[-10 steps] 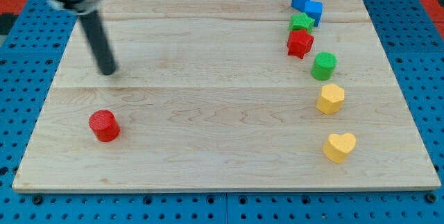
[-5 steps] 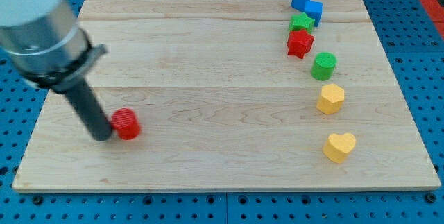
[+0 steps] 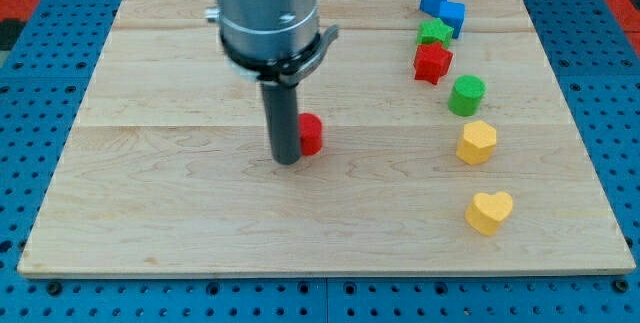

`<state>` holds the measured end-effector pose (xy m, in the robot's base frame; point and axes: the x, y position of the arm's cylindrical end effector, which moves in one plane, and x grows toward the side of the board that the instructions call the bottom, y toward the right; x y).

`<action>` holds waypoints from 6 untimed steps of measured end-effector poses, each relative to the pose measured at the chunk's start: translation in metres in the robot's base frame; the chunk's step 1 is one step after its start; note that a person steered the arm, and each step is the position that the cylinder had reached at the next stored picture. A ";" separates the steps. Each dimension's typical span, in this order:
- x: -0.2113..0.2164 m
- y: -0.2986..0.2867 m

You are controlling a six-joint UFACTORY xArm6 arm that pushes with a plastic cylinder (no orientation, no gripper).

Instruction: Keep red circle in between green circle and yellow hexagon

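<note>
The red circle (image 3: 311,134) lies near the middle of the wooden board, partly hidden behind my rod. My tip (image 3: 287,159) touches the red circle's left side. The green circle (image 3: 466,95) sits at the view's right, with the yellow hexagon (image 3: 477,143) just below it. The red circle is well to the left of both.
Two blue blocks (image 3: 443,8) sit at the top right, with a green star (image 3: 434,32) and a red star (image 3: 432,62) below them. A yellow heart (image 3: 488,211) lies at the lower right. The wooden board (image 3: 180,243) rests on a blue pegboard.
My tip has swept right and up from the board's lower left, pushing the red circle ahead of it to near the board's middle. The other blocks have not moved.
</note>
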<state>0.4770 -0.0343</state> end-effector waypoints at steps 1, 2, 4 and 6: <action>-0.020 0.000; -0.040 0.002; -0.076 0.032; -0.080 0.109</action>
<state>0.3972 0.0749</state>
